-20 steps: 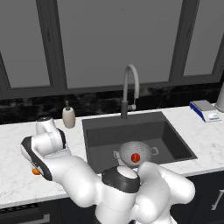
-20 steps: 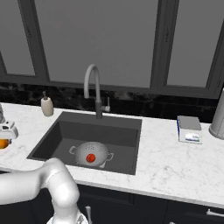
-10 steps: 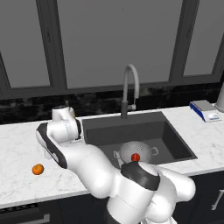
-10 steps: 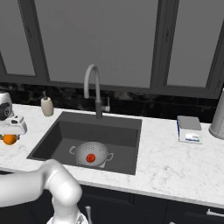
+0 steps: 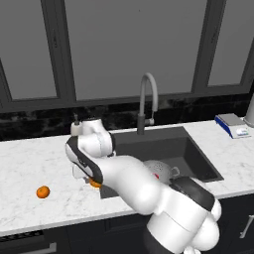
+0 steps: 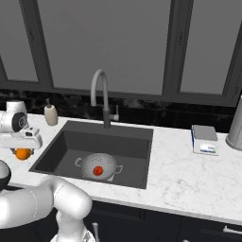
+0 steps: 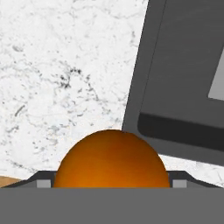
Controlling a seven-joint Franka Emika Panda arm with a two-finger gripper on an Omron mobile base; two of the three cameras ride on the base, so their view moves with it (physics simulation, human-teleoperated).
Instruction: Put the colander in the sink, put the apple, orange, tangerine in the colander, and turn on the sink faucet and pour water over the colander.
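Note:
My gripper is shut on the orange, a round bright orange fruit, and hangs just above the counter beside the sink's left rim. In the hand view the orange sits between the two finger tips, with the sink edge to its right. In the left base view the orange peeks out under the gripper. The tangerine lies alone on the counter further left. Inside the sink stands the silver colander holding the red apple. The faucet arches over the sink.
A cream soap bottle stands at the back left of the sink. A small scale and a grey vessel sit on the counter to the right. My arm crosses the front of the sink.
The gripper has carried the orange to the right along the counter, up to the sink's left rim. The tangerine, colander and apple have stayed put.

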